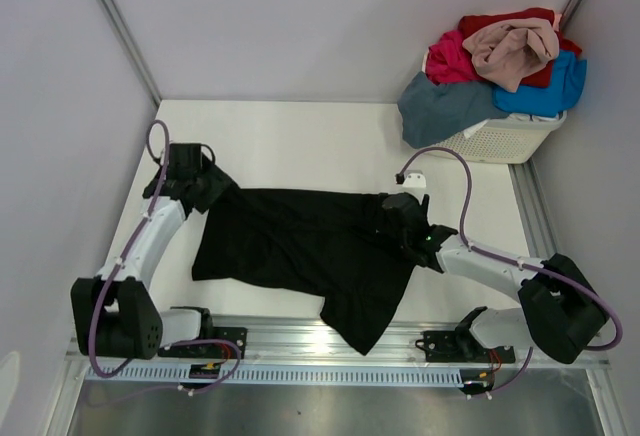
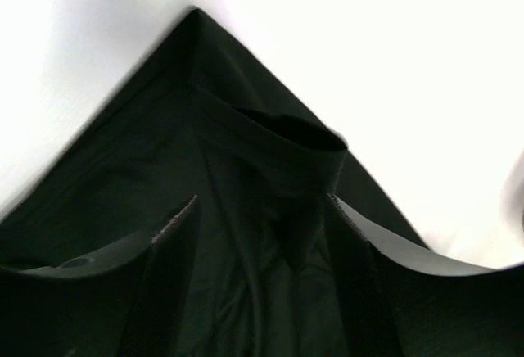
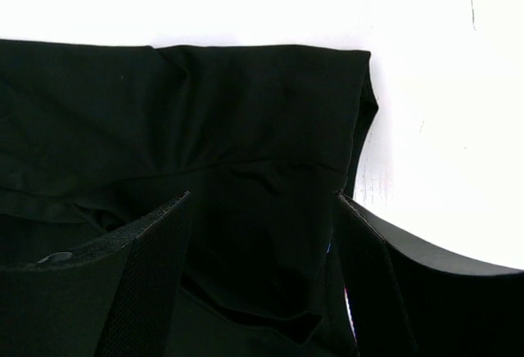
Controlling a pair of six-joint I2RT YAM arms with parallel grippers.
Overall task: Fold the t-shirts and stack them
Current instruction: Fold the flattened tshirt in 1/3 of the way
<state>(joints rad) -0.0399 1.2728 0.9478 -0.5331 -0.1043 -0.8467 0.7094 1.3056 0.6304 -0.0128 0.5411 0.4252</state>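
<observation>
black t-shirt [image 1: 300, 246] under left jaws and right jaws, both part open — white basket [image 1: 500, 141] of coloured shirts [image 1: 515, 51] far right

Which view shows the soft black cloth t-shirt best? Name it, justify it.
Top external: the whole soft black cloth t-shirt lies spread out there. Left wrist shows only a pointed corner, right wrist only a corner with some folds.

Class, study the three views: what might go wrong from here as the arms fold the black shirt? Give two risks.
1. Part of the black t-shirt droops past the near edge of the table; a pull might snag it on the rail there.
2. The left hand straddles a bunched fold of cloth; closing there may pinch extra layers and skew the fold.
</observation>
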